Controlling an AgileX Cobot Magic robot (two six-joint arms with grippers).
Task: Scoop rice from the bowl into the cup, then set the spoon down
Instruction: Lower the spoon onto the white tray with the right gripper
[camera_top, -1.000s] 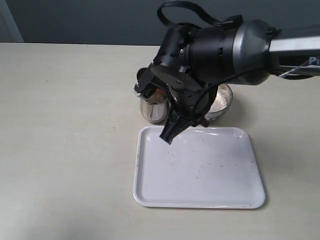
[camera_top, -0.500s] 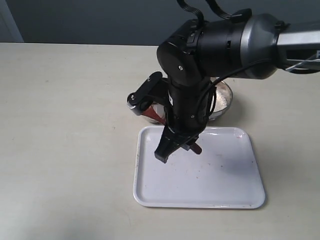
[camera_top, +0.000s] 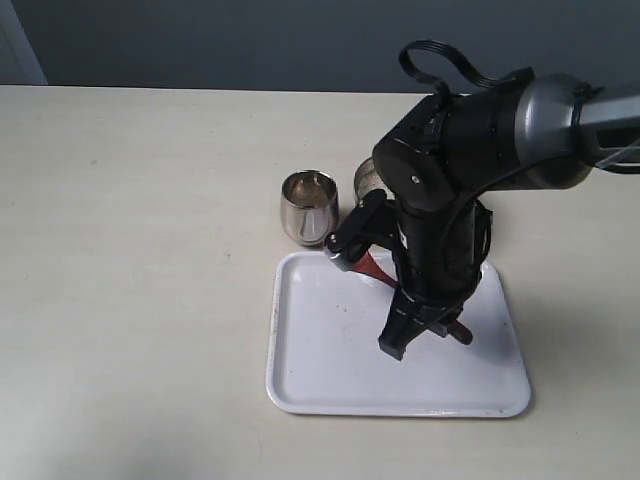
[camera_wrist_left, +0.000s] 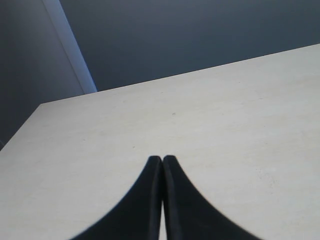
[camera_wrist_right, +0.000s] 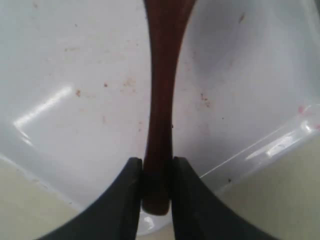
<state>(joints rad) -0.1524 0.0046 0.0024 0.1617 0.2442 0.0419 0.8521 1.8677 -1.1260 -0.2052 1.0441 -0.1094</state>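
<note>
My right gripper (camera_top: 425, 338) hangs low over the white tray (camera_top: 320, 350), shut on the slim handle of the dark reddish-brown wooden spoon (camera_top: 368, 266). In the right wrist view the spoon (camera_wrist_right: 162, 100) runs from between the gripper's (camera_wrist_right: 157, 165) fingers out over the tray (camera_wrist_right: 75, 100). The cup (camera_top: 309, 205) stands upright just behind the tray's back left corner. Only a sliver of the bowl (camera_top: 368, 180) shows behind the arm, and the rice is hidden. My left gripper (camera_wrist_left: 162, 159) is shut and empty over bare table, out of the exterior view.
The tray's floor carries small dark specks. The right arm's bulky black body (camera_top: 470, 150) covers the tray's back right part and most of the bowl. Pale tabletop (camera_top: 130, 250) stretches to the left and front.
The right arm has swung from above the cup and bowl to the right and forward over the tray, carrying the spoon. The cup has come into full view.
</note>
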